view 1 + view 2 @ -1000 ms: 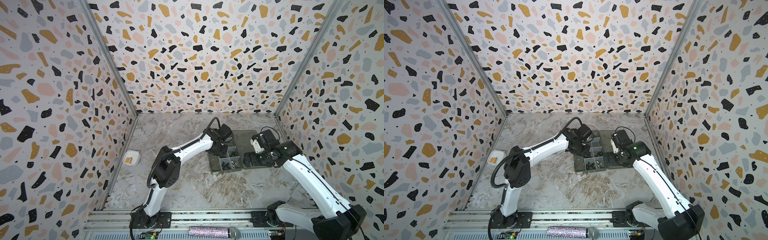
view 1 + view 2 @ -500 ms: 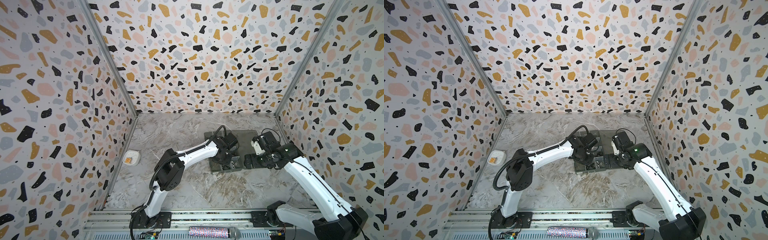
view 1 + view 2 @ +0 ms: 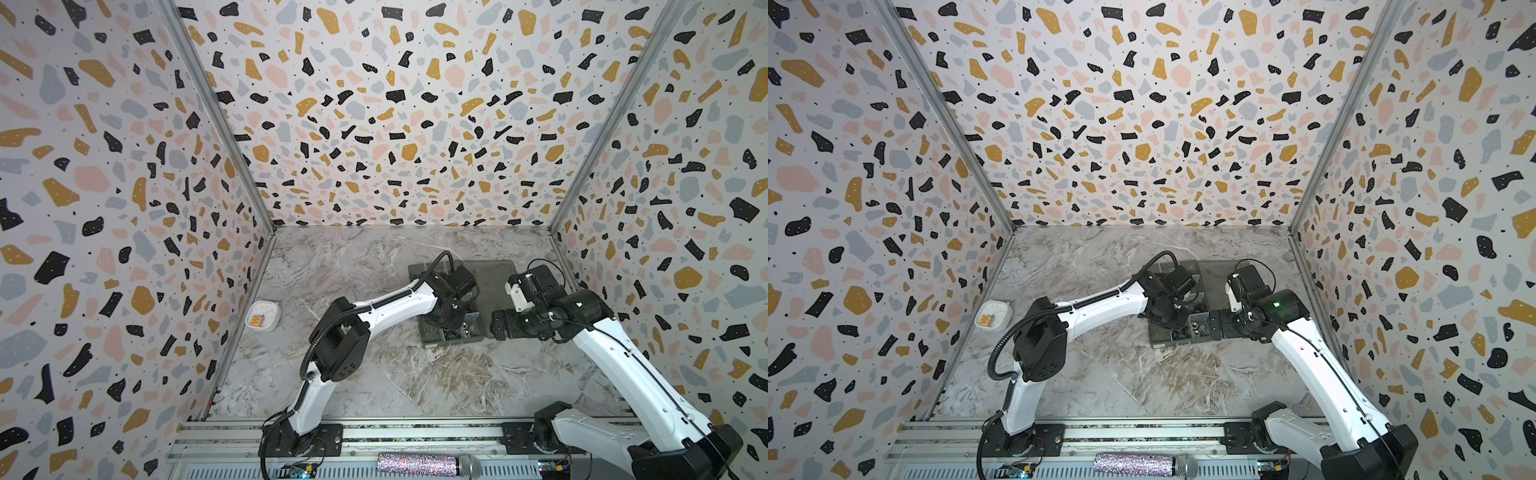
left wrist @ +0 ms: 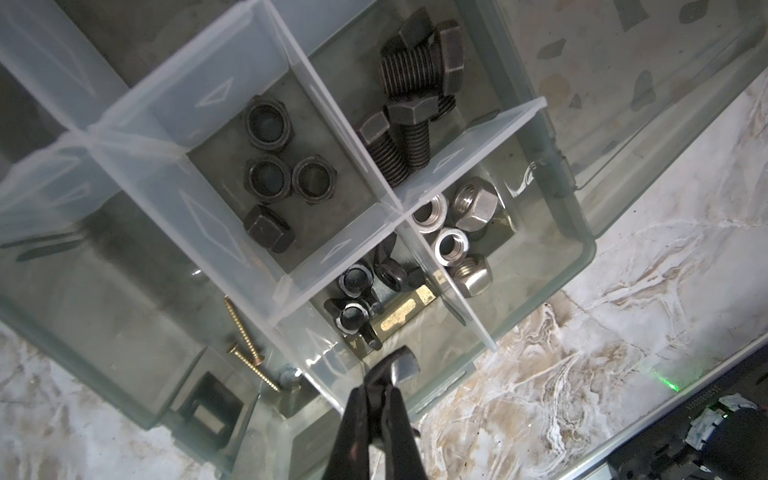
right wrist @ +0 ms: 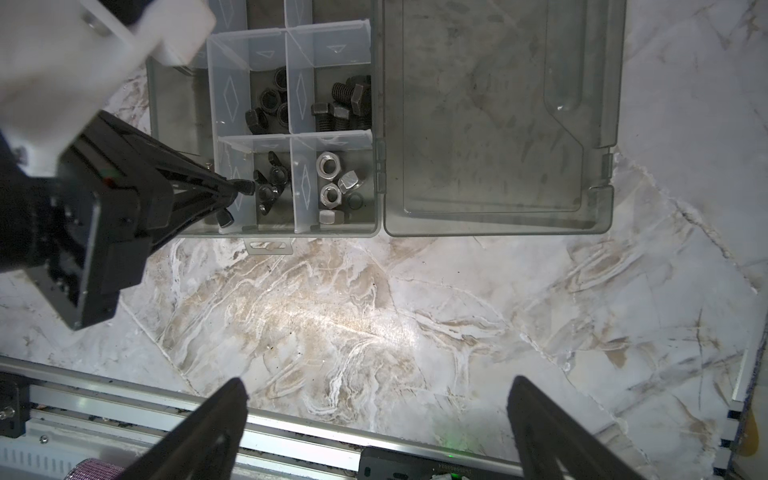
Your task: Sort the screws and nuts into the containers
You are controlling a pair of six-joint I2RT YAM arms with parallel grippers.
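Observation:
The smoky-grey organiser box (image 3: pixel 453 341) (image 3: pixel 1179 343) lies open near the right arm. Its containers hold black hex nuts (image 4: pixel 270 166), black bolts (image 4: pixel 411 104), silver nuts (image 4: pixel 461 232), black winged nuts (image 4: pixel 361 299) and brass screws (image 4: pixel 249 349). My left gripper (image 4: pixel 376 388) (image 5: pixel 243 189) is shut on a dark winged nut (image 4: pixel 397 365), just above the near edge of the winged-nut compartment (image 5: pixel 268 187). My right gripper (image 5: pixel 378 395) is open and empty over bare table, beside the box's right end (image 3: pixel 498 326).
The box's lid (image 5: pixel 498 116) lies flat to the right of the compartments. A small white dish (image 3: pixel 262 316) (image 3: pixel 992 316) sits against the left wall. An aluminium rail (image 5: pixel 291 424) runs along the front edge of the marble table.
My left gripper has moved from the far part of the box toward its near row, staying shut. The right arm has barely shifted.

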